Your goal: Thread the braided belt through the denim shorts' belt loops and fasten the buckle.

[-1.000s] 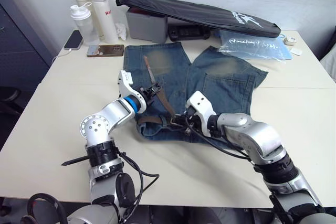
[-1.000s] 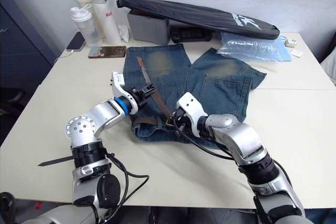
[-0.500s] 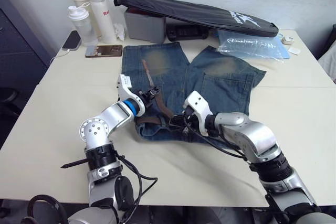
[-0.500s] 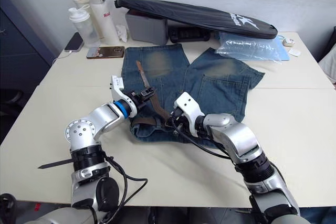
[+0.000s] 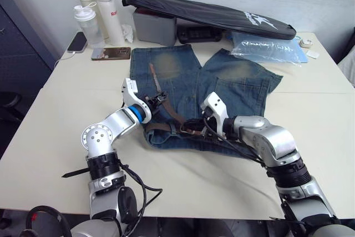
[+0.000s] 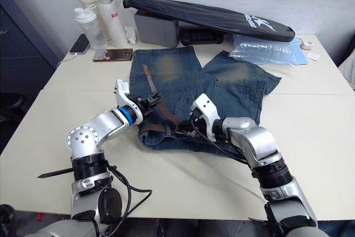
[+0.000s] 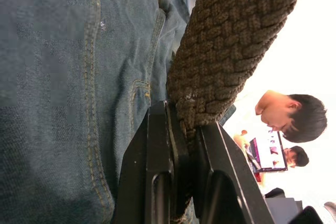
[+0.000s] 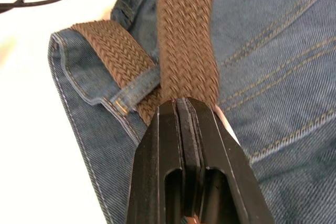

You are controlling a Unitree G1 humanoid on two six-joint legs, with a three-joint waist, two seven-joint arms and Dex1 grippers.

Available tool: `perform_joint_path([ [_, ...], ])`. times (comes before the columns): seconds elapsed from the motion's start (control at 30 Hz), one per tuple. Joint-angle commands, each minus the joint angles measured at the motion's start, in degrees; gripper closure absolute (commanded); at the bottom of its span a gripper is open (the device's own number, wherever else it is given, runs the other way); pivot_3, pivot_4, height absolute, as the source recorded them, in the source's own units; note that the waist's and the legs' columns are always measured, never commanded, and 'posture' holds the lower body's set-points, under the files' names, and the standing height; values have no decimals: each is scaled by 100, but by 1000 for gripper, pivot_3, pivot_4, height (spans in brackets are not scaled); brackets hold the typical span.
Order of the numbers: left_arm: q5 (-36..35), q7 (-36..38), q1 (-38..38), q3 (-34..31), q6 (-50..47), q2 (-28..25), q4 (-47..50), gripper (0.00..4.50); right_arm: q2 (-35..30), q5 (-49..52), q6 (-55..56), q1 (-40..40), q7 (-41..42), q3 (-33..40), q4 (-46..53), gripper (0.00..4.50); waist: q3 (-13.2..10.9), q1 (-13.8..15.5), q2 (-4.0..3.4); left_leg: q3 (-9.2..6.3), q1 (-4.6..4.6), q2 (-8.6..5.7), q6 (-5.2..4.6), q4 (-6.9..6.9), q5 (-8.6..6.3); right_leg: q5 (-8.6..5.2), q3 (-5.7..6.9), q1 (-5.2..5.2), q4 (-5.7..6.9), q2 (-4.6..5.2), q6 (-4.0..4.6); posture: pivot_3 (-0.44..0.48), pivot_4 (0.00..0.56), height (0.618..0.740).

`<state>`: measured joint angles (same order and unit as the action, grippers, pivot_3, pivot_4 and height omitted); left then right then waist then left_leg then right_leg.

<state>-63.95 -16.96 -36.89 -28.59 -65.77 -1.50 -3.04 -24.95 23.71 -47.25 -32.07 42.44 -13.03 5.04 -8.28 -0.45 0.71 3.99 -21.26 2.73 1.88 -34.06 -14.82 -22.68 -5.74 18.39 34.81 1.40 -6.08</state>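
The denim shorts lie flat at the centre of the table, waistband toward the lower edge of the frame. The braided belt runs diagonally over the left leg down to the waistband, passing under a belt loop. The left gripper is clamped on the belt mid-strap. The right gripper is pinched on the belt at the waistband.

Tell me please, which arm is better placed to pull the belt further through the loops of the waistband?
Probably the right. Its tool is shut on the braided belt right at the waistband, next to a belt loop. The left tool grips the belt higher up, over the leg of the denim shorts.
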Motion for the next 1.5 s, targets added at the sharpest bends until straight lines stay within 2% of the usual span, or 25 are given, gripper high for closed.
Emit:
perform_joint_path([
  [0.03, -132, 76, 36, 35, 85, -73, 224, 4500, 97, -35, 278, 41, 103, 65, -125, 4382, 0, -2, 0, 0, 0, 0, 0, 0, 0, 0, 0, 0, 0, 0, 0, 0, 150, 740],
  [0.4, -161, 65, 109, 88, 127, -90, 259, 4500, 156, -341, 544, 24, 315, -195, -500, 4382, 1, -6, -1, -1, 2, 1, 0, -1, 0, 0, 1, -1, 3, -1, 0, 0, 150, 740],
  [0.73, -165, 171, 356, 257, 124, -119, 551, 4500, 144, -913, -176, -416, 504, -1082, -1376, 4382, 44, -133, -7, -4, 21, 7, 1, -1, 0, 0, 4, -16, 8, -4, 0, 0, 150, 740],
  [0.93, -307, 97, 577, 307, 185, -19, 815, 4500, 182, -1136, -160, -636, 873, -1400, -1982, 4382, 65, -160, 10, -13, 99, 10, 13, 18, -20, -2, 12, -118, -28, -7, 2, 0, 150, 740],
  [1.13, -584, 78, 510, 335, 222, 71, 856, 4500, 165, -1566, -119, -952, 1356, -1934, -2323, 4382, 92, -166, 14, -27, 105, 14, 20, 16, -28, -3, 23, -132, -38, -11, 5, 0, 150, 740],
  [1.3, -1009, 164, 311, 319, 179, 74, 533, 4500, 468, -1974, 49, -1107, 1029, -1903, -3013, 4382, 105, -232, 19, -31, 121, 22, 21, 8, -34, -4, 27, -156, -46, -18, 7, 0, 150, 740],
  [1.5, -1150, 386, 124, 459, 40, -79, 106, 4500, 471, -2179, 54, -946, 915, -1942, -3063, 4382, 118, -285, 12, -38, 168, 29, 46, 11, -56, -8, 47, -210, -63, -19, 14, 0, 150, 740],
])
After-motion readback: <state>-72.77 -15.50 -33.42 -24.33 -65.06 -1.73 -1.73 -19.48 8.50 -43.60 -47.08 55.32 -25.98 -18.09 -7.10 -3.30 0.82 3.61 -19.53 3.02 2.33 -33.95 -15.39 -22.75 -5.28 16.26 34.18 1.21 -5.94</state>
